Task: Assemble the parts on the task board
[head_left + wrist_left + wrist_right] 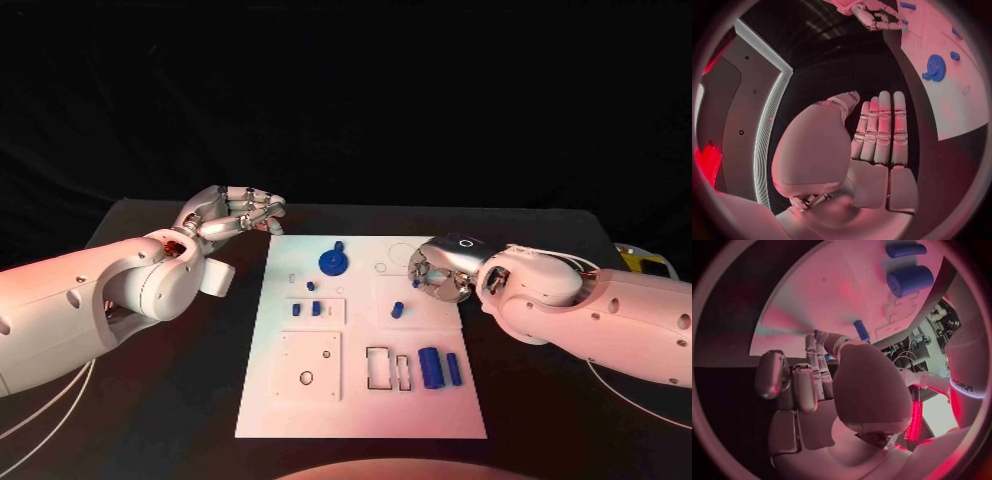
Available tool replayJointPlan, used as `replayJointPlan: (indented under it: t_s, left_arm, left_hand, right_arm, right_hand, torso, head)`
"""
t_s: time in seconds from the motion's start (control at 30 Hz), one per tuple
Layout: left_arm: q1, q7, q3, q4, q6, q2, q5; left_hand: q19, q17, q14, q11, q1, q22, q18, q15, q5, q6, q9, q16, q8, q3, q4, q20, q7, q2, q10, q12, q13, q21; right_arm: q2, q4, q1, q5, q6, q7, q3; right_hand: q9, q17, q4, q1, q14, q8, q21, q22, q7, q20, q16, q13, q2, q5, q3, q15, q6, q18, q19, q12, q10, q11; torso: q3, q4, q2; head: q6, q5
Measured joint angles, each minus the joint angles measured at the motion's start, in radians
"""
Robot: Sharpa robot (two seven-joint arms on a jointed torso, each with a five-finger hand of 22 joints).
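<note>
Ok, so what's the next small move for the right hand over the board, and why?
Probably ease the right hand down a little and close its fingers on the small blue peg beside it. The hand hovers over the task board holding nothing, and the left hand waits off the board's far corner.

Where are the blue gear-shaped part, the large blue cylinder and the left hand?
blue gear-shaped part [333, 262]: head view, on its round disc face.
large blue cylinder [430, 367]: head view, middle of its side.
left hand [231, 214]: head view, on the backs of its curled fingers.
</note>
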Motion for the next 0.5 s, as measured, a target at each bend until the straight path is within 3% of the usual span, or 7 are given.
replayJointPlan:
  t_s: [0.5]
  left_arm:
    - [0.0, -0.004, 0.0, 0.0, 0.0, -0.001, 0.008]
  left_hand:
    - [0.004, 0.004, 0.0, 0.016, 0.0, -0.015, 0.0, 0.0, 0.0, -0.014, -0.004, -0.024, 0.0, -0.007, 0.002, 0.003, 0.014, 0.0, -0.016, -0.015, -0.005, -0.022]
  right_arm:
    - [0.019, -0.011, -0.007, -0.028, 0.01, -0.019, 0.003]
  right_hand:
    - [0.0, 0.0, -0.003, -0.012, 0.0, 0.0, 0.0, 0.0, 0.0, -0.004, 0.0, -0.003, 0.003, 0.0, 0.003, 0.0, 0.0, 0.0, 0.003, 0.003, 0.006, 0.006]
  torso:
    - [0.0017, -0.0011, 0.0]
  head:
    - [-0.004, 0.001]
